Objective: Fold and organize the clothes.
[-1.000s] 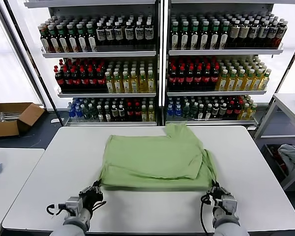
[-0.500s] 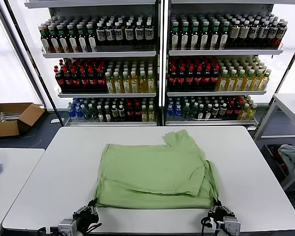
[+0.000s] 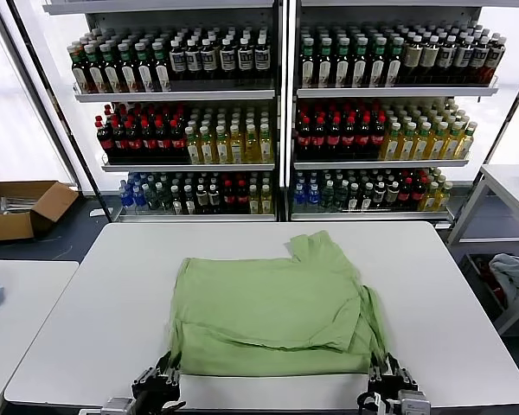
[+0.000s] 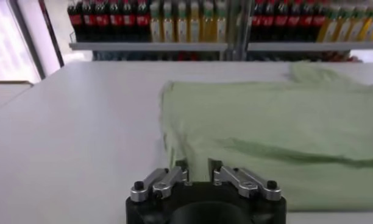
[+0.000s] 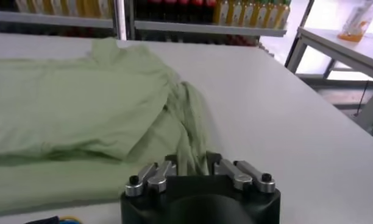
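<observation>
Each claw, left claw and right claw, has a black body, silver linkage arms and black screws.

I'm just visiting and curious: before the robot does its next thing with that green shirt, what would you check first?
1. Left gripper releasing the near corner of the green shirt: ok.
2. Right gripper releasing the other near corner: ok.
3. Shirt fully on the white table: ok.
4. Fabric smooth: not ok, bunched on the robot's right side.
5. Both corners level: ok.

White worktop, bottle shelves behind, cardboard box on floor left, grey-white fabric heap far right.
</observation>
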Controlling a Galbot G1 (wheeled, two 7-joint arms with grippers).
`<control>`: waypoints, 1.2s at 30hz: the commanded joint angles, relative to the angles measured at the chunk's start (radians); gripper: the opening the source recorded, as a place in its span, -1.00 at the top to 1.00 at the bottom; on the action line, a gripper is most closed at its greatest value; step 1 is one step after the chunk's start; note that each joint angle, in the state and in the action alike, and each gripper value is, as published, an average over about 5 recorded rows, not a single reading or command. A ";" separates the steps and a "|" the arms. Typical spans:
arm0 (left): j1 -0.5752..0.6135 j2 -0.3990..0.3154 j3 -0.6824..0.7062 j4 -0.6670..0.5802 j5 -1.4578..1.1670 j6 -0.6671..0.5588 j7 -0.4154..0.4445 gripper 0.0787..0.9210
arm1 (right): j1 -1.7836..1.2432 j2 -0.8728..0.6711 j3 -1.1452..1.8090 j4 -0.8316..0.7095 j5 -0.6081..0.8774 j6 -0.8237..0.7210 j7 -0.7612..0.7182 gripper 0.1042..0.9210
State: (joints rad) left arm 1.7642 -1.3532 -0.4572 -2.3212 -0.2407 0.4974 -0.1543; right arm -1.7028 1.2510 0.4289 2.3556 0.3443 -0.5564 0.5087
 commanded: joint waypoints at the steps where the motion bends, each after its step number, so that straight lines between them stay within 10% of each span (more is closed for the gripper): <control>1: -0.011 -0.024 0.032 -0.118 0.001 -0.025 0.011 0.26 | 0.066 -0.009 0.099 0.081 0.046 0.030 -0.036 -0.13; 9: -0.187 -0.005 -0.014 -0.056 -0.011 -0.068 0.055 -0.28 | 0.387 -0.172 0.191 -0.166 0.115 0.067 -0.368 -0.67; 16: -0.411 0.074 -0.019 0.119 -0.063 -0.056 0.094 -0.71 | 0.704 -0.299 0.060 -0.449 0.097 0.012 -0.647 -0.76; 36: -0.985 0.211 0.165 0.756 -0.349 0.079 0.084 -0.77 | 1.226 -0.039 -0.265 -1.145 0.126 0.003 -0.542 -0.76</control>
State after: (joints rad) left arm 1.0117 -1.1805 -0.3515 -1.8298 -0.5076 0.5493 -0.0745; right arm -0.7318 1.1118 0.2589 1.5419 0.4649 -0.5547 -0.0150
